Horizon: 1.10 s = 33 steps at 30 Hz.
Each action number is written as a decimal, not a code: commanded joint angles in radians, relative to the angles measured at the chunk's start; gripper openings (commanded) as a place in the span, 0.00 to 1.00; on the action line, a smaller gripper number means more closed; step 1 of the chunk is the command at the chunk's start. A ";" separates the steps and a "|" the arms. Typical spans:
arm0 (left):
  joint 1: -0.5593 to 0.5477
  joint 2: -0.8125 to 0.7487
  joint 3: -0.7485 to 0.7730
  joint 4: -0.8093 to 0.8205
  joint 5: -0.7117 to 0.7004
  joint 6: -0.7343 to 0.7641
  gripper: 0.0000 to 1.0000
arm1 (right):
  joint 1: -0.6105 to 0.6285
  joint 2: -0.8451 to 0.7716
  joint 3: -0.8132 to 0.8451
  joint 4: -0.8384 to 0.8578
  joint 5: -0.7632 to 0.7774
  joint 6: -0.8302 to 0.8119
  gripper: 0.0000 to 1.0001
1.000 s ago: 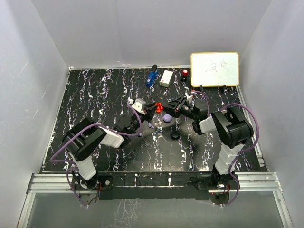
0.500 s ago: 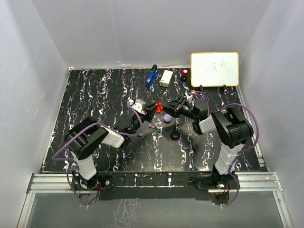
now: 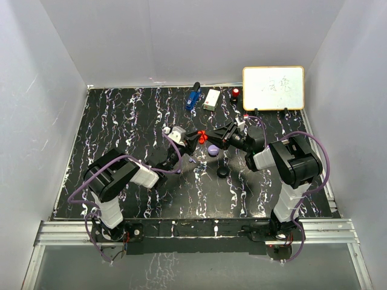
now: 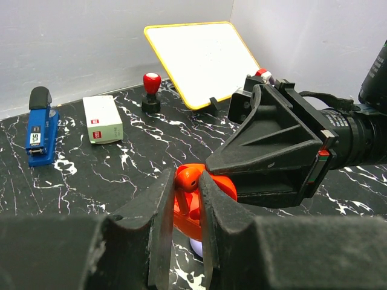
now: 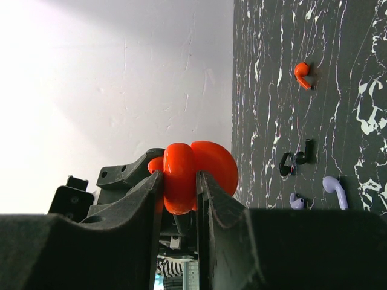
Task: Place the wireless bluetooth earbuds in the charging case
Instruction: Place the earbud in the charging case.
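Note:
My right gripper (image 5: 180, 181) is shut on the open red charging case (image 5: 208, 166) and holds it above the table at mid-table (image 3: 203, 136). My left gripper (image 4: 187, 184) is shut on a red earbud (image 4: 188, 179), its stem pointing down into the red case (image 4: 195, 222). The two grippers meet tip to tip in the top view, left (image 3: 193, 138) and right (image 3: 213, 138). On the table lie another red earbud (image 5: 302, 75), two black earbuds (image 5: 296, 160) and two lavender earbuds (image 5: 334, 187).
A lavender case (image 3: 213, 151) and a black case (image 3: 223, 172) lie just near of the grippers. At the back stand a blue stapler (image 3: 193, 96), a white box (image 3: 211, 99), a red-topped stamp (image 3: 235, 93) and a whiteboard (image 3: 273, 87).
My left gripper has not moved. The red case and the right arm stay where they were.

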 commanded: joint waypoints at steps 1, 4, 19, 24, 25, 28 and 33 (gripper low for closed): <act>-0.007 0.001 0.020 0.044 -0.002 0.010 0.00 | 0.001 -0.003 0.006 0.093 -0.002 0.005 0.00; -0.007 0.005 0.020 0.052 -0.003 0.009 0.00 | 0.002 -0.003 0.006 0.093 -0.001 0.005 0.00; -0.007 0.004 0.011 0.053 0.003 -0.002 0.00 | 0.002 0.000 0.005 0.101 0.001 0.012 0.00; -0.008 -0.005 0.005 0.046 0.011 -0.002 0.00 | 0.002 0.000 0.007 0.099 0.001 0.012 0.00; -0.009 -0.009 0.006 0.039 0.013 0.000 0.00 | 0.002 0.001 0.008 0.099 0.002 0.012 0.00; -0.013 -0.023 0.004 0.019 0.014 0.009 0.00 | 0.003 0.003 0.007 0.100 0.004 0.013 0.00; -0.020 -0.046 0.003 -0.022 0.008 0.021 0.00 | 0.002 0.005 0.009 0.100 0.003 0.012 0.00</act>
